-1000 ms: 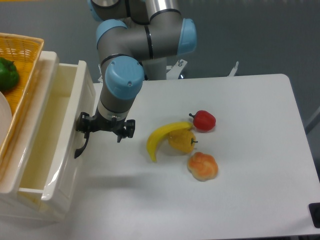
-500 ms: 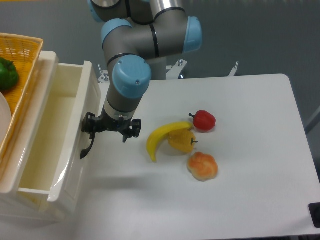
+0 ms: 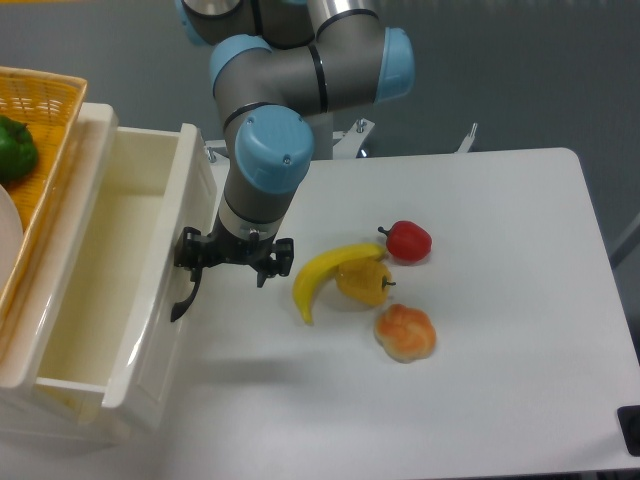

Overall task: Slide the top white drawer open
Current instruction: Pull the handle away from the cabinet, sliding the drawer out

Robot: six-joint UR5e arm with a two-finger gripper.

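The top white drawer (image 3: 120, 260) stands pulled well out of its cabinet at the left, and its cream inside shows nothing in it. The curved black handle (image 3: 185, 298) sits on its panelled front (image 3: 175, 300). My gripper (image 3: 234, 262) points down just to the right of that front, with its jaws spread wide. Its left finger (image 3: 190, 252) is against the top of the handle, while the right finger (image 3: 279, 262) hangs free over the table. The fingertips are in view below the wrist.
A yellow wicker basket (image 3: 45, 110) holding a green pepper (image 3: 14, 148) sits on top of the cabinet. On the table (image 3: 500, 300) to the right lie a banana (image 3: 325, 275), a yellow pepper (image 3: 365, 283), a red pepper (image 3: 407, 241) and an orange-brown bread roll.
The gripper has moved to the right and slightly towards the camera, and the drawer front with its handle has come along, so the drawer stands further out.
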